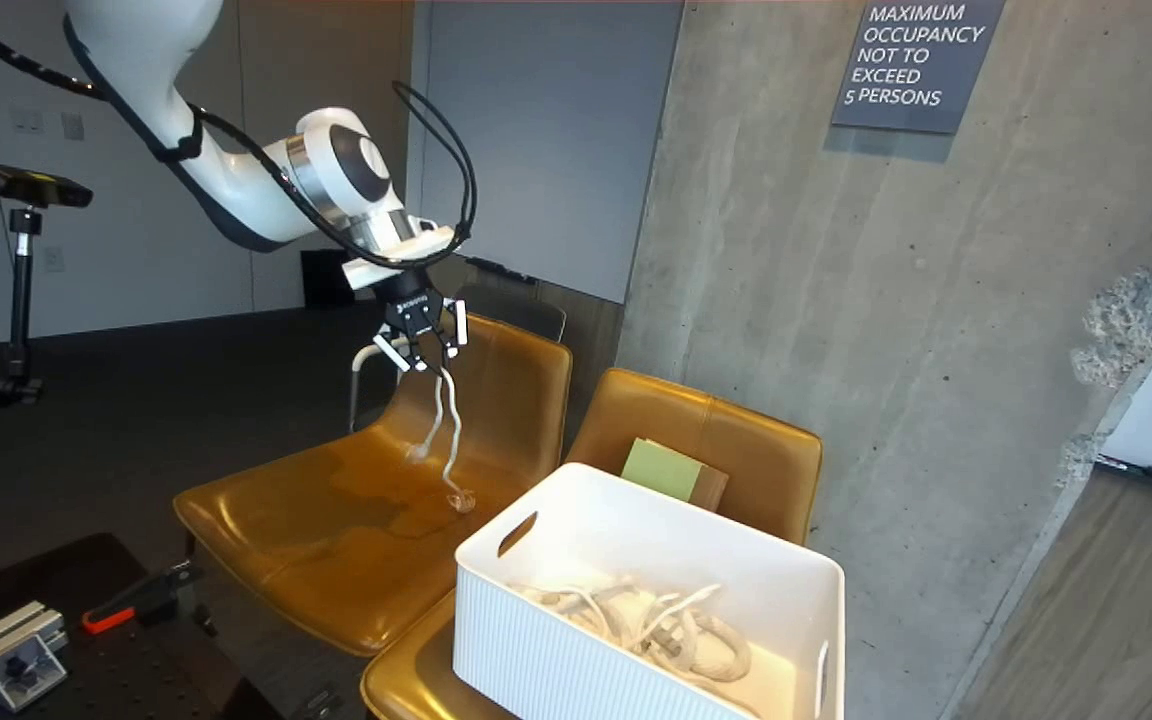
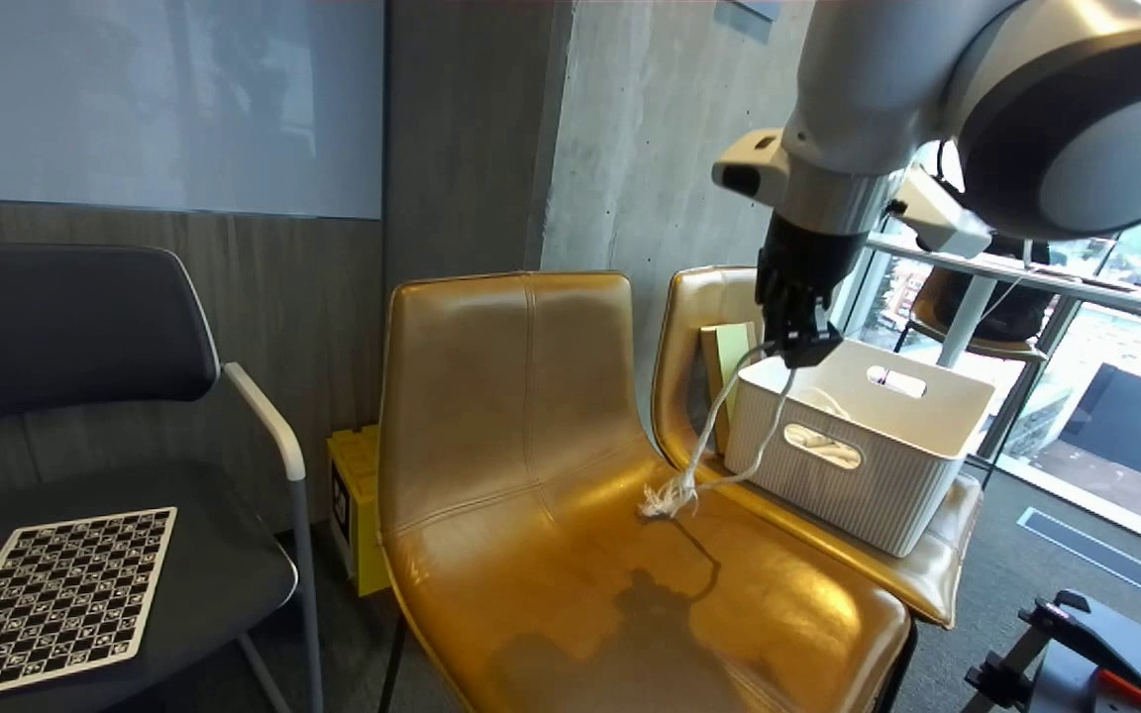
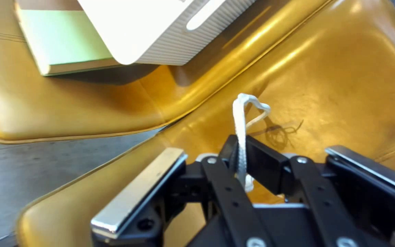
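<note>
The gripper (image 3: pixel 241 151), jaws closed together, pinches a white rope (image 3: pixel 240 123) (two lengths hanging) above a chair (image 2: pixel 491 564) near a box (image 1: pixel 556 640).

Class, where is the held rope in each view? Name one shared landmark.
In an exterior view: rope left of centre; white bin lower right.
In an exterior view: rope right of centre; white bin farther right.
Wrist view: rope near centre; white bin at top.
Shared landmark: white bin.

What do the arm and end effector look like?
Arm: white, rounded segments, dark trim, silver collars. A black cable is strapped along it and loops near the wrist. End effector: black, angular linkages with silver screws, shiny flat bars outside, small white marking on the body.
</note>
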`<state>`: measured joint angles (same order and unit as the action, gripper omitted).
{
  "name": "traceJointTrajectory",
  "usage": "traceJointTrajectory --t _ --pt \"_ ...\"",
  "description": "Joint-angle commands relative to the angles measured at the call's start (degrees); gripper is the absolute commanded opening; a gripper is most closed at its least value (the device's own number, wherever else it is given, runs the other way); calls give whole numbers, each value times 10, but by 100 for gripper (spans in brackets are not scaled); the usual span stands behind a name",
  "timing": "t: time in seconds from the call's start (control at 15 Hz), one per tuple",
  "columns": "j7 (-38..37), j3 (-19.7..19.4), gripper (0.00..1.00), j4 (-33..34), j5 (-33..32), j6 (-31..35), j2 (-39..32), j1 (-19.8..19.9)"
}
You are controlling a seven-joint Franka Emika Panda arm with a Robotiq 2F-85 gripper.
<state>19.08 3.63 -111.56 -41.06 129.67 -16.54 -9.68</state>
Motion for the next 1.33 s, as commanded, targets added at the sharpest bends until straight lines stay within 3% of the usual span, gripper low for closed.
traceJointTrajectory --t 0.0,0.27,0.6,1.0,1.27 --pt "37 3 2 -8 9 -8 94 28" --pt "98 -13 2 33 51 -26 158 65" --pt "219 -61 2 141 158 -73 174 114" --pt "417 -129 2 320 282 -165 118 184" --pt "528 -160 2 440 367 -237 42 243"
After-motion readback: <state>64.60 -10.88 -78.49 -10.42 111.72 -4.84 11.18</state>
